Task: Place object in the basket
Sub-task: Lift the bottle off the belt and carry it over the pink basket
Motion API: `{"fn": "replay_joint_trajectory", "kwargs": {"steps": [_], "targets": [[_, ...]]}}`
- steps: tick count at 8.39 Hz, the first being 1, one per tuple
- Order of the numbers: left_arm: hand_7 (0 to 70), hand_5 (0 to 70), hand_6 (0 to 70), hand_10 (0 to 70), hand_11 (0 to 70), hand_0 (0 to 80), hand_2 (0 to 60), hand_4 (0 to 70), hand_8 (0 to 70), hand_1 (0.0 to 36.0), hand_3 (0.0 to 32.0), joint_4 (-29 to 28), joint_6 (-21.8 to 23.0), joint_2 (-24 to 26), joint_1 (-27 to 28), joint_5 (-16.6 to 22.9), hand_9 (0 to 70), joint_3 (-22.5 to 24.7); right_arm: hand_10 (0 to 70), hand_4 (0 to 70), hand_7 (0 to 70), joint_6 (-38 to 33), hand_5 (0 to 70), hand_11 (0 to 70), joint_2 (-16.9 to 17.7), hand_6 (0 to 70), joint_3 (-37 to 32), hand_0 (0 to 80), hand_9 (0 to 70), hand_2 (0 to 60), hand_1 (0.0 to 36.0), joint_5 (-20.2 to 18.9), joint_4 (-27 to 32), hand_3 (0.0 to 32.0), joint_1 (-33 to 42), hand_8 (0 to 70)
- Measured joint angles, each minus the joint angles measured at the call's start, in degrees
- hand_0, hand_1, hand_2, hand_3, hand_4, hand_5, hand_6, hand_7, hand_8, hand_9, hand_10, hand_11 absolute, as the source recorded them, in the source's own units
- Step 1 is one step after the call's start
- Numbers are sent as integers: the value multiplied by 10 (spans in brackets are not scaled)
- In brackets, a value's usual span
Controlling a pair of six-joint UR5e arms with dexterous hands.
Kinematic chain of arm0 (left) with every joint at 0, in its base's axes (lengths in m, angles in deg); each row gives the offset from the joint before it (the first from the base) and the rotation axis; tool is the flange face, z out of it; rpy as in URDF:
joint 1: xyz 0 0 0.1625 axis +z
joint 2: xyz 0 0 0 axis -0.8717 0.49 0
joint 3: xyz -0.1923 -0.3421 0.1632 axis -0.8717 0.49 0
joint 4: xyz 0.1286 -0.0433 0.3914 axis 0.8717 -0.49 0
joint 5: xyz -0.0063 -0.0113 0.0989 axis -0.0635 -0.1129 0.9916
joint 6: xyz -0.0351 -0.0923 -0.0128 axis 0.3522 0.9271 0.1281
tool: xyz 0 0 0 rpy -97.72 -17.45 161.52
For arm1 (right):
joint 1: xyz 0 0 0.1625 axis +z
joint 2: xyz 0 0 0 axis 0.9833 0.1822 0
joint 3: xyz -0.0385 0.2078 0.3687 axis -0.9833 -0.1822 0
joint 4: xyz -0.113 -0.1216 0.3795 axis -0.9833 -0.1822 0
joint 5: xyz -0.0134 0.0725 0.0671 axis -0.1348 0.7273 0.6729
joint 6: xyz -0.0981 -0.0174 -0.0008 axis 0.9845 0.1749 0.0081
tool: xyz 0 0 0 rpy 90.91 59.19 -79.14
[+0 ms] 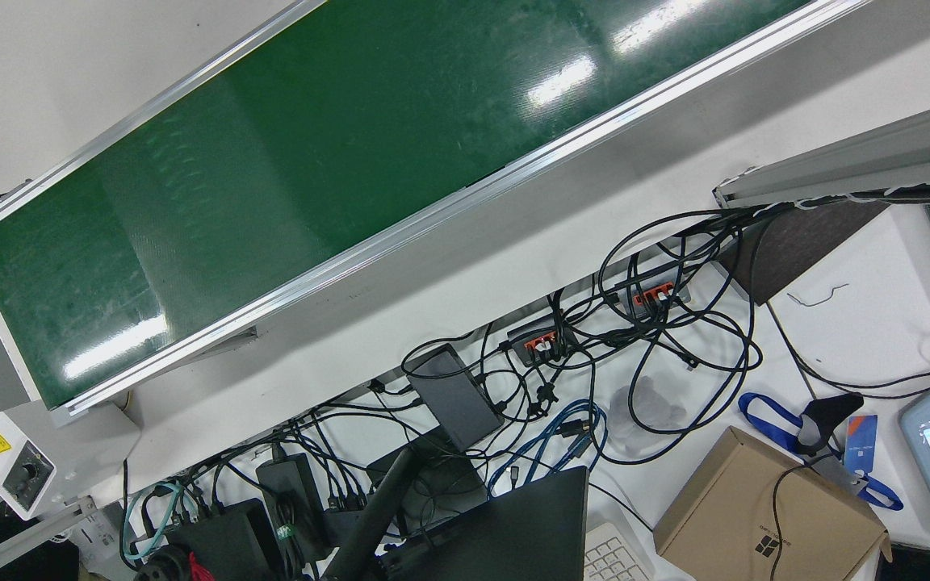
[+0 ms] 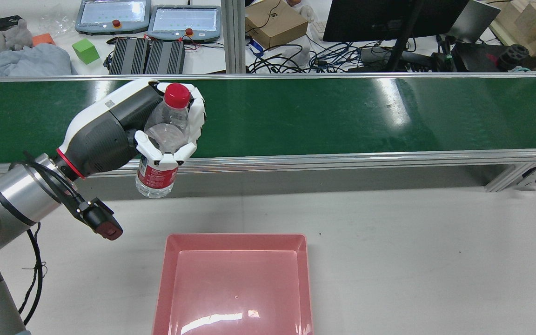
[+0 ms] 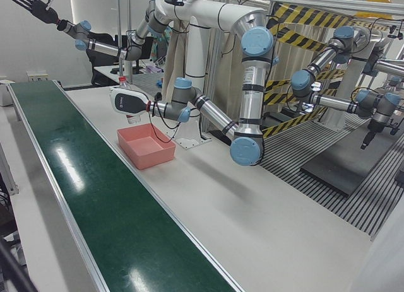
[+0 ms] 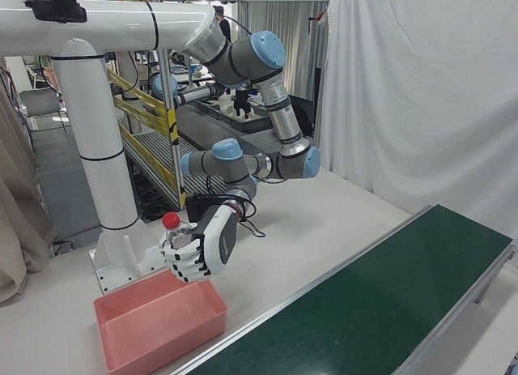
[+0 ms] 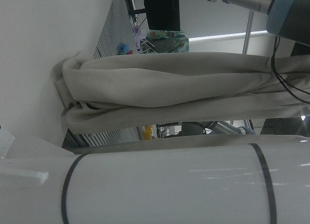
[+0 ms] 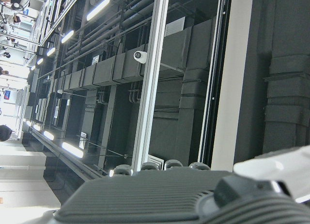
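Note:
My left hand (image 2: 110, 128) is shut on a clear plastic bottle (image 2: 156, 179) with a red cap and red label. It holds the bottle upright in the air over the pink basket. The pink basket (image 2: 235, 241) stands empty on the white table, below and a little to the right of the bottle in the rear view. The left-front view shows the hand (image 3: 129, 101) above the basket (image 3: 146, 154); the right-front view shows the hand (image 4: 202, 249) and bottle (image 4: 171, 223) above the basket (image 4: 154, 330). My right hand (image 3: 28, 5) is raised high, fingers spread, empty.
The belt (image 1: 312, 161) runs the table's length with nothing on it. Behind it lie teach pendants (image 2: 184, 21), a cardboard box (image 2: 275, 23), cables and a monitor. White table (image 2: 412, 256) surrounds the basket. Other robot arms stand beyond the station (image 3: 334, 71).

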Motion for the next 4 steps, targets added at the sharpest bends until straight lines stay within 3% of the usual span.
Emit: {"fn": "replay_joint_trajectory", "kwargs": {"steps": [1,2,3,4], "targets": [[700,700,700,700,700,800,272,343,700,239,0,-30,-6,0,10,-13,700,-9,0,0,0,0,0,0,0,0,0,0,0,0,0,0,0,0,0,0],[700,700,700,700,700,800,96,305,700,199,0,-52,-10,0,14,-21,700,-15,0,0,0,0,0,0,0,0,0,0,0,0,0,0,0,0,0,0],[700,700,648,700,700,565,0,203,700,8,0,-63,-11,0,16,-24,700,-17,0,0,0,0,0,0,0,0,0,0,0,0,0,0,0,0,0,0],[658,700,427,629,700,451,0,139,596,0,0,-67,-11,-2,15,-26,700,-16,0,0,0,0,0,0,0,0,0,0,0,0,0,0,0,0,0,0]]}}
